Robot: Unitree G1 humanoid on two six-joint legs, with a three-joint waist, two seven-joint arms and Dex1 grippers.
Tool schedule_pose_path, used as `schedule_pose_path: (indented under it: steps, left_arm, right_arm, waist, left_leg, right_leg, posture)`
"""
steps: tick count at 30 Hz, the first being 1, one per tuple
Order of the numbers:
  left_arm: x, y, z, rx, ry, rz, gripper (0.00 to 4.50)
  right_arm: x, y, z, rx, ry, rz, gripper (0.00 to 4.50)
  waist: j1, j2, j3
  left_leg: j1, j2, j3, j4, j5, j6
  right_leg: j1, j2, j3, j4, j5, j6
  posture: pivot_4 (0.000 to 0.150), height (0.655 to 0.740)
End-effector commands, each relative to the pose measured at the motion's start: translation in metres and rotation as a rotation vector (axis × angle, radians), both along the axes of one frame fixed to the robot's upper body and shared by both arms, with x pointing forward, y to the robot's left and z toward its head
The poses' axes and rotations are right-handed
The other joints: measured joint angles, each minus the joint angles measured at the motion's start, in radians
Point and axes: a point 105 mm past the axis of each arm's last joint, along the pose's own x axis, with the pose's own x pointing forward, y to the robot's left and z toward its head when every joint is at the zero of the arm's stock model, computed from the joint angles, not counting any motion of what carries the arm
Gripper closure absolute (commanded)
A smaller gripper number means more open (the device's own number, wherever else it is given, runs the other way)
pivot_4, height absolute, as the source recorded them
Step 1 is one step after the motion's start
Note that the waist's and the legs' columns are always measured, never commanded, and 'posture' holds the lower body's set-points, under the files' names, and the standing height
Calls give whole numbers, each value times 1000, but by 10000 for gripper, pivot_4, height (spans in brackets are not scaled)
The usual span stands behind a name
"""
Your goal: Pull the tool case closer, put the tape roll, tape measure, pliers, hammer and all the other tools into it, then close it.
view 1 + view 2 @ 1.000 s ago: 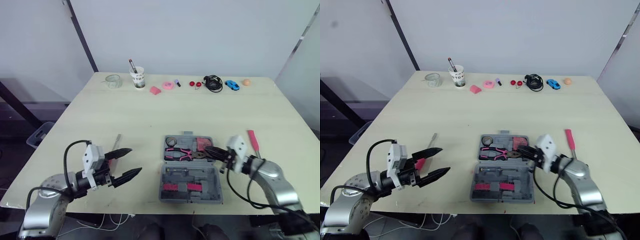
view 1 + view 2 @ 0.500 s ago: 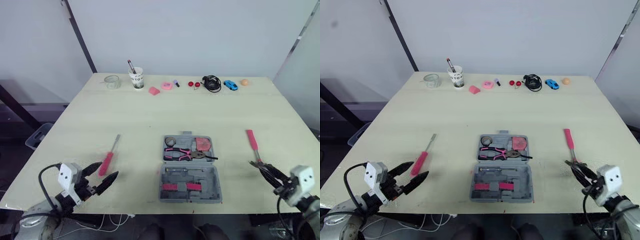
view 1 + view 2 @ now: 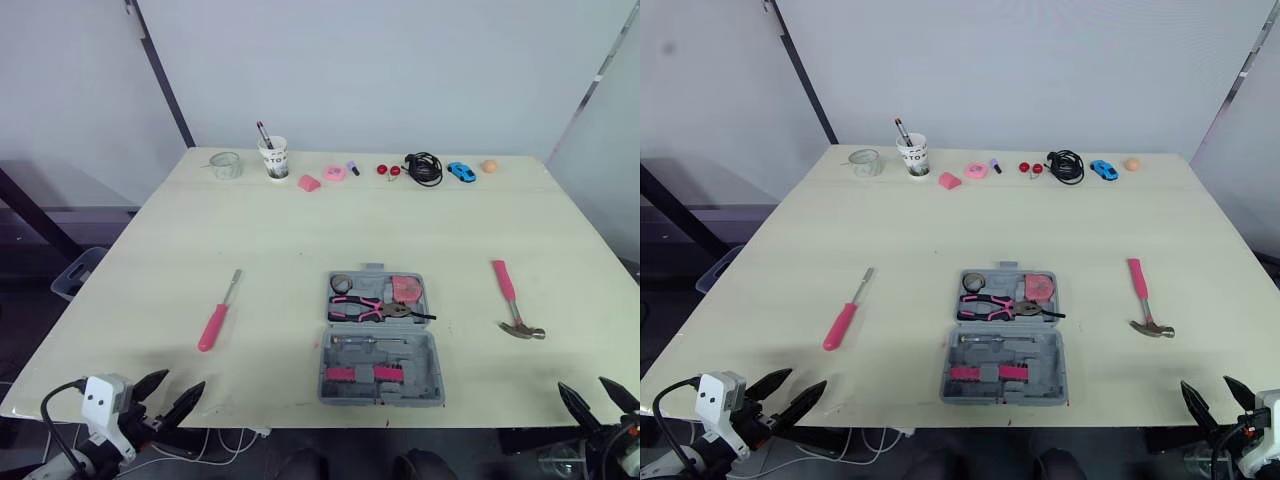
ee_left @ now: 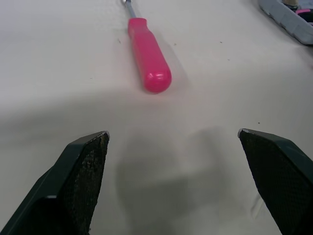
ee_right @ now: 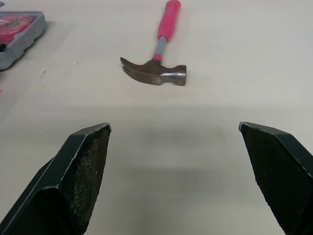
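Left wrist view cuts off the screwdriver (image 4: 149, 58) shaft and tool case (image 4: 286, 17).

The two head eyes look forward and down from the near edge over the whole table (image 3: 300, 230), while each wrist camera sits low and close, the left facing the screwdriver (image 4: 149, 58) near left, the right facing the hammer (image 5: 156, 73) near right, both tools shared with the head views.

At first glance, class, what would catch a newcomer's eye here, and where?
The open grey tool case lies near the middle of the table's front edge, pink-handled pliers inside. A pink screwdriver lies on its left and a pink-handled hammer on its right. The left gripper and right gripper, both open, hover at that edge.
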Motion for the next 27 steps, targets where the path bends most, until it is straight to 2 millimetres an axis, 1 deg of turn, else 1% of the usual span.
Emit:
schedule_pose_path:
  steps: [1, 6, 8, 11, 13, 15, 16, 19, 22, 24, 27]
  left_arm:
    - [2, 5, 11, 37, -45, -4, 0]
    - [14, -3, 22, 59, -89, -59, 0]
    - [25, -11, 35, 83, -125, -120, 0]
    - [38, -25, 49, 114, -157, -222, 0]
    - [44, -35, 55, 129, -170, -292, 0]
    - [52, -50, 64, 149, -188, -386, 0]
    - [55, -57, 68, 147, -199, -418, 0]
    - [64, -80, 83, 142, -232, -543, 0]
    - [68, -91, 91, 144, -244, -605, 0]
    - [69, -104, 99, 135, -254, -686, 0]
    - [69, -118, 108, 126, -261, -776, 0]
  right_arm:
    - [0, -8, 10, -33, -35, -12, 823]
    - [14, -4, 16, -44, -46, 16, 823]
    - [29, 4, 24, -63, -59, 57, 823]
    - [55, 10, 35, -91, -63, 63, 823]
    - [68, 13, 39, -105, -57, 66, 823]
    - [84, 22, 45, -106, -55, 104, 823]
    - [89, 25, 46, -104, -52, 116, 823]
    - [109, 29, 46, -133, -21, 113, 823]
    - [121, 35, 48, -128, -6, 112, 823]
    - [131, 39, 46, -140, 35, 104, 823]
    - [142, 42, 43, -126, 85, 69, 823]
  waist:
    - [0, 0, 0]
    - [-1, 1, 0]
    - [-1, 1, 0]
    - [-1, 1, 0]
    - [-1, 3, 0]
    - [0, 5, -1]
    - [0, 5, -1]
    - [1, 5, -1]
    - [0, 5, -1]
    - [-1, 5, -1]
    - [-1, 5, -1]
  left_leg:
    - [0, 0, 0, 0, 0, 0]
    - [-1, 0, 0, 0, 0, 0]
    - [-1, 0, 0, 0, 0, 0]
    - [-1, 1, 0, 0, 0, 0]
    - [-1, 1, 1, 1, 0, 0]
    - [-1, 1, 1, 0, 0, 0]
    - [-2, 0, 1, -1, 0, 0]
    - [-2, 0, 1, -1, 0, 0]
    - [-2, -5, 1, 0, 0, 1]
    - [-2, -5, 1, 0, 0, 1]
    - [-2, -5, 1, 0, 1, 1]
  right_leg:
    - [0, -1, 0, 0, 0, 0]
    - [-1, -1, 0, 0, 0, -1]
    - [-1, -1, 0, 0, 0, -1]
    - [-1, -1, 0, 0, 1, -1]
    - [-1, -1, 0, 0, 2, -3]
    - [-1, 1, 0, 0, 2, -3]
    - [0, 4, -1, 0, 2, -3]
    - [-1, 5, -1, -1, 2, -3]
    - [0, 7, -1, 0, 2, -3]
    - [0, 8, -1, 0, 2, -3]
    - [0, 9, -1, 0, 2, -2]
  posture:
    - [1500, 7400]
    - [1500, 7400]
    - [1500, 7400]
    - [1500, 7400]
    - [1500, 7400]
    - [1500, 7400]
    - [1500, 7400]
    - [1500, 7400]
    - [1500, 7400]
    - [1500, 7400]
    - [1500, 7400]
